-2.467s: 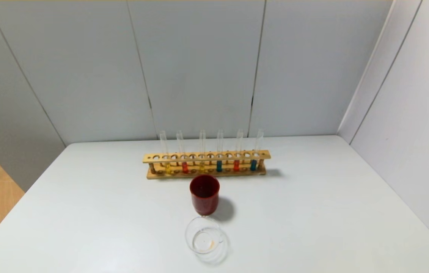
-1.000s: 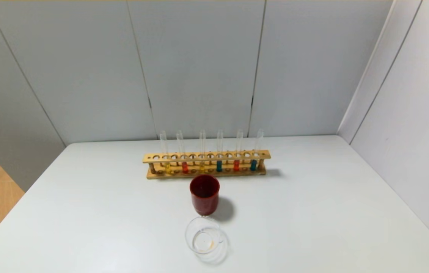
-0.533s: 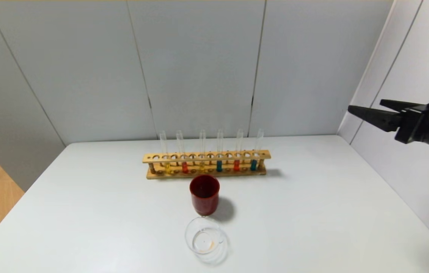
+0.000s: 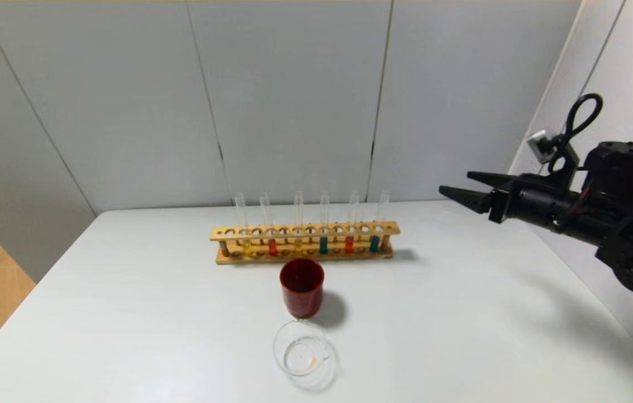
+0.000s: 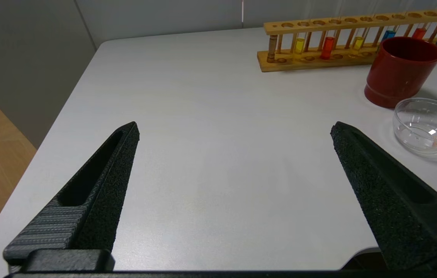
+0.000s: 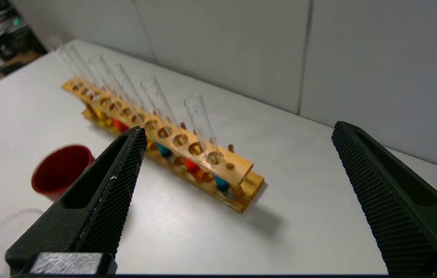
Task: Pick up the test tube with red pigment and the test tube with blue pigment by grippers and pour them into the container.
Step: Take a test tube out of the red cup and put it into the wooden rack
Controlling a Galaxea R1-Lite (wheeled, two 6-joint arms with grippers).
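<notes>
Rack (image 4: 304,243) bars half-hide tube liquids; right hand (image 4: 459,190) and left hand (image 5: 233,129) gape, empty.

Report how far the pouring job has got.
Nothing is done yet: the test tube with red pigment and the test tube with blue pigment stand in the wooden rack, and the container holds no coloured liquid. In hand: the right gripper, open and empty, hangs in the air to the rack's right. The left gripper, also open, is near the table's front left. Both pickups and pours remain.
</notes>
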